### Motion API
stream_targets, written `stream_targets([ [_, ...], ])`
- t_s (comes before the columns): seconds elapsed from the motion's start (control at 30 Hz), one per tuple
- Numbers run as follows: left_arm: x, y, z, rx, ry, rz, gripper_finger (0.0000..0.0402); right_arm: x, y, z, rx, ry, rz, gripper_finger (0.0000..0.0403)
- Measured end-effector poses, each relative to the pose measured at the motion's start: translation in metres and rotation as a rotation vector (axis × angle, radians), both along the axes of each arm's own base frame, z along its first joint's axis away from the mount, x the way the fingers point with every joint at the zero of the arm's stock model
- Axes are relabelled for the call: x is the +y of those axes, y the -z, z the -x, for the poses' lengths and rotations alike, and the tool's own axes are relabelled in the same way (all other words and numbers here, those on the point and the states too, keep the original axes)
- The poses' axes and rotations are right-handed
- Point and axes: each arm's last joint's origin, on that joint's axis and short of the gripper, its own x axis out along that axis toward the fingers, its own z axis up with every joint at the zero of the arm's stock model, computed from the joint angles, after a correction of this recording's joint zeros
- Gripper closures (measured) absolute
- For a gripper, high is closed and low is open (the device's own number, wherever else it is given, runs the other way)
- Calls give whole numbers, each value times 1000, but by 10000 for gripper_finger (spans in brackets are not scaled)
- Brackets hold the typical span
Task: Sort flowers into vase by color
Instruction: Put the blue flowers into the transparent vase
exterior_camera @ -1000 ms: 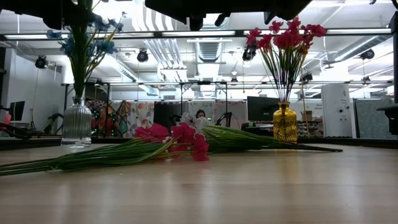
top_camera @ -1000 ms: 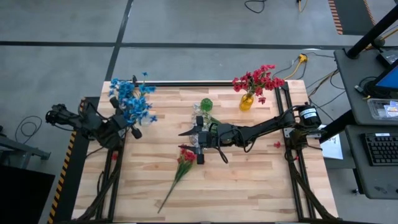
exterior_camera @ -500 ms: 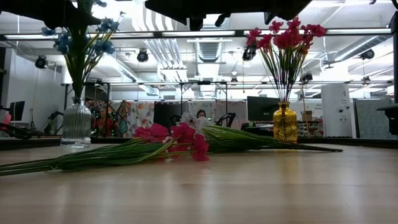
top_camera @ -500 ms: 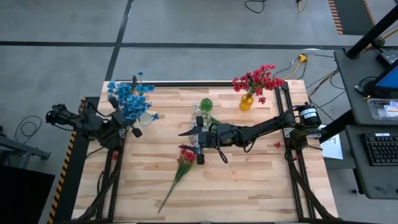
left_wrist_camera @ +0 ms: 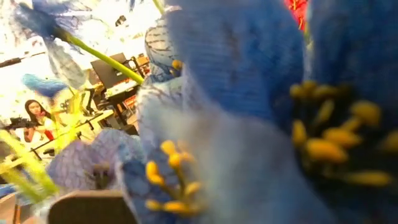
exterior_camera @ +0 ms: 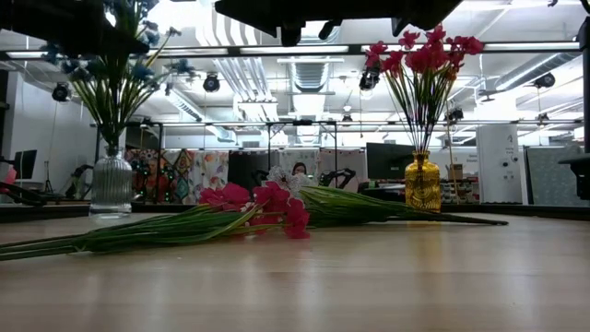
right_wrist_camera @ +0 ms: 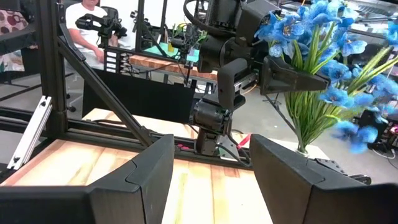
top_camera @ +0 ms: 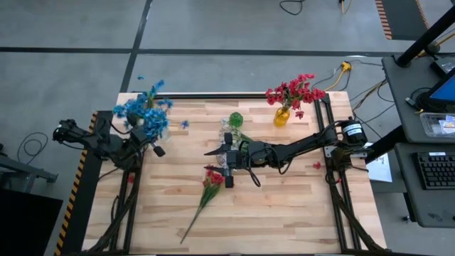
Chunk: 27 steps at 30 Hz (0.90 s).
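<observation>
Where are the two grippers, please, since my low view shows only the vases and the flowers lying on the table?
Observer: The left gripper is shut, up among the blue flowers that stand in the clear vase.
Operator: Thank you. Is the right gripper holding anything?
Observer: No. The right gripper is open with nothing between its fingers, over the middle of the table, just beyond the red spray lying there.
</observation>
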Motion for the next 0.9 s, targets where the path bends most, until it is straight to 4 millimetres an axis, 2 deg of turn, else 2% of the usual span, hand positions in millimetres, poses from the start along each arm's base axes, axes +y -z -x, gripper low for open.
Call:
stream_targets([
  [0.37,1,-7,2,-41,-11,23,401,0,0,0,0,0,10,199],
  [0.57,4,-20,7,-99,-106,66,401,-1,0,0,0,44,13,199],
  [0.9,6,-19,10,-158,-185,131,401,-3,1,1,24,81,24,200],
])
